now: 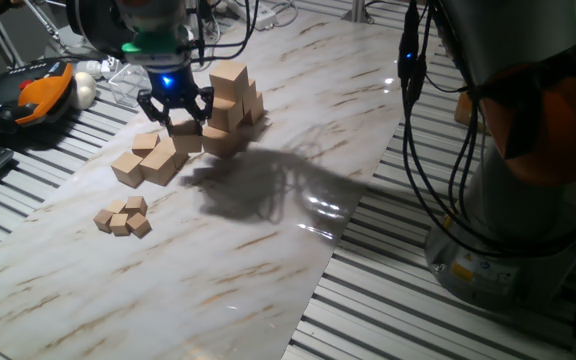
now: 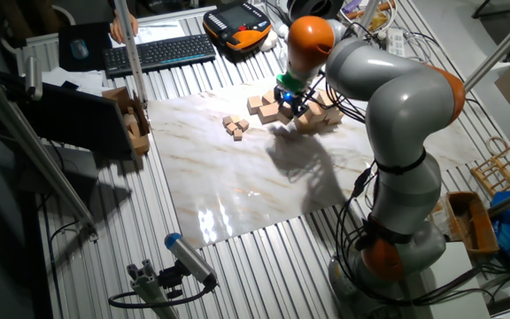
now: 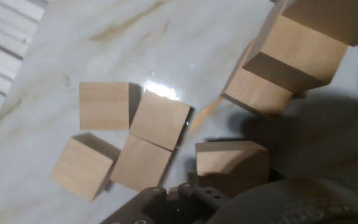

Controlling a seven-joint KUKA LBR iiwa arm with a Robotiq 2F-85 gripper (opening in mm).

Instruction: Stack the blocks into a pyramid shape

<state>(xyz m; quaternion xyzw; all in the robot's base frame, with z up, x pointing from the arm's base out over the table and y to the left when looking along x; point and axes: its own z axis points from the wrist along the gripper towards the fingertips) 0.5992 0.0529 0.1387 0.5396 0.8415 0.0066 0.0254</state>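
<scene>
1. One fixed view: the gripper (image 1: 176, 112) is at a block (image 1: 187, 139) beside the stepped stack (image 1: 232, 98) on the marble-patterned table (image 1: 268, 260) — judged a pick for the next tier; spare blocks (image 1: 148, 160) and small cubes (image 1: 123, 217) lie apart.
2. The other fixed view: the arm (image 2: 388, 97) arches over the pile; jaws too small to read.
3. Hand view: four flat-lying cubes (image 3: 126, 140) — pale, matte, square-edged — rest on the glossy surface, a fifth (image 3: 232, 163) nearest the hand.

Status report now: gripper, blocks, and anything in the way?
Gripper raised beside the stack, open or shut unclear. Blocks partly stacked; loose blocks left of it. Small cubes lie apart, not in the way.
</scene>
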